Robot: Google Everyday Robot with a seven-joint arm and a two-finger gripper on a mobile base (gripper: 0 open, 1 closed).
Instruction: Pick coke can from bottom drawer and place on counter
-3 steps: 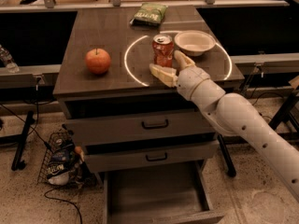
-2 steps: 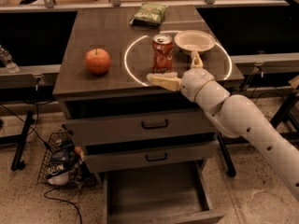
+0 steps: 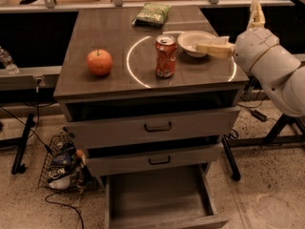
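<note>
Spotter: Gripper [image 3: 228, 28] off to the right now, above the white bowl [image 3: 188, 38], fingers spread wide, nothing in them. A second ago it sat right beside the coke can [image 3: 166, 56].
Logger: Can's position?
Spotter: Upright on the counter [image 3: 109, 27], inside the white circle [image 3: 131, 63], apart from the gripper. Free-standing.
Logger: So released. Bottom drawer [image 3: 157, 202]?
Spotter: Pulled out, bare floor showing. Pick and place both look done; only the arm's retreat left, I'd judge.
Logger: Surface notes.
Spotter: Dark wood grain, flat. Apple [image 3: 99, 62] left of the can, green snack bag [image 3: 151, 14] near the back edge. Two upper drawers [image 3: 157, 127] below, black handles.
Logger: Room?
Spotter: Speckled floor, wire basket [image 3: 62, 168] of clutter by the cabinet's left side, cables trailing, metal railing behind.
</note>
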